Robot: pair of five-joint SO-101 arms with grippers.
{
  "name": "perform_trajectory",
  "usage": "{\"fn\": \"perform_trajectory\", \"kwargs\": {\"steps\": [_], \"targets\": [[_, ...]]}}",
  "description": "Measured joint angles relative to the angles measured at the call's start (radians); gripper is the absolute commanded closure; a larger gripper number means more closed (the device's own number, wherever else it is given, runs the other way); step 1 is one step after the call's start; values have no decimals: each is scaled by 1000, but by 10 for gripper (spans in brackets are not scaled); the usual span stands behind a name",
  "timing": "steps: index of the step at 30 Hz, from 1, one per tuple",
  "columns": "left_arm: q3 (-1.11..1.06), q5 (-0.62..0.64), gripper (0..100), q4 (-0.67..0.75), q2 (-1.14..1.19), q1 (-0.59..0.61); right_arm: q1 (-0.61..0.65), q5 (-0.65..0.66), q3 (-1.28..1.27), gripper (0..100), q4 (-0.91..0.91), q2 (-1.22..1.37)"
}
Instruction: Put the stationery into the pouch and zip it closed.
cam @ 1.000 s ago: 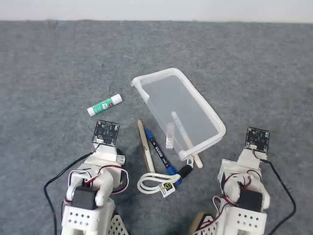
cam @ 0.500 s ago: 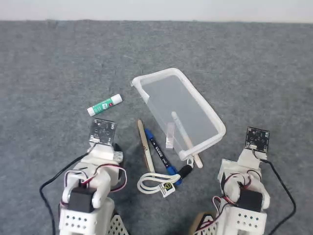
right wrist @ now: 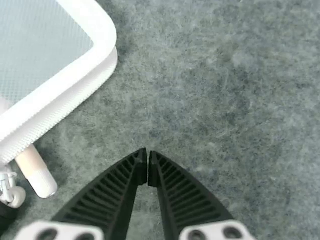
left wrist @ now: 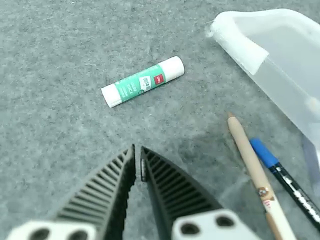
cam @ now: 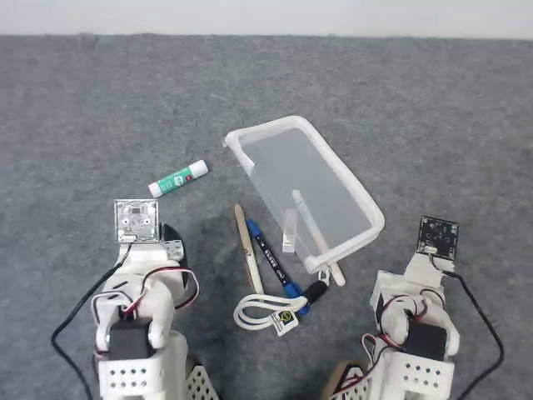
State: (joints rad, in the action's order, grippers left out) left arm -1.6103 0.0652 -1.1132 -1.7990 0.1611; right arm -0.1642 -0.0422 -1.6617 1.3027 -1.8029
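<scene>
Left pincer point(left wrist: 137, 150) hangs low over the grey felt desk point(cam: 75, 108), jaws all but together w/ nothing btw them. Its nose is aimed at the green-and-white glue stick point(left wrist: 142, 88) lying just ahead, prob. lined up that way bc the stick is the nearest loose item on that side. Right pincer point(right wrist: 148, 160) is likewise closed & empty, parked by the near corner of the translucent white-rimmed plastic pouch point(cam: 308, 187); handy for steadying it later, I'd guess. Pouch lies flat mid-desk, glue stick well apart to its left. Btw the arms: beige wooden pencil point(cam: 248, 248) & blue-capped black pen point(cam: 273, 265) side by side, just beside the pouch, plus a white looped cord w/ tag point(cam: 262, 315). A cream stick pen point(cam: 315, 233) crosses the pouch's near end, tip poking past the rim; inside or under, can't tell. Nothing clearly packed yet; zip not done.
</scene>
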Motion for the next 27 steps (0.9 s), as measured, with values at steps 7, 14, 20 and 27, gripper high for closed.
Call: {"fn": "perform_trajectory", "kwargs": {"steps": [7, 14, 20, 27], "targets": [[-5, -2, 984, 6, 0, 11, -37, 104, 166, 992, 6, 0], [-5, -2, 984, 6, 0, 12, 28, 104, 379, 992, 38, -8], [-5, -2, 984, 6, 0, 12, 204, 35, 456, 992, 98, -14], [-5, -2, 984, 6, 0, 12, 365, 5, 463, 989, 100, 121]]}}
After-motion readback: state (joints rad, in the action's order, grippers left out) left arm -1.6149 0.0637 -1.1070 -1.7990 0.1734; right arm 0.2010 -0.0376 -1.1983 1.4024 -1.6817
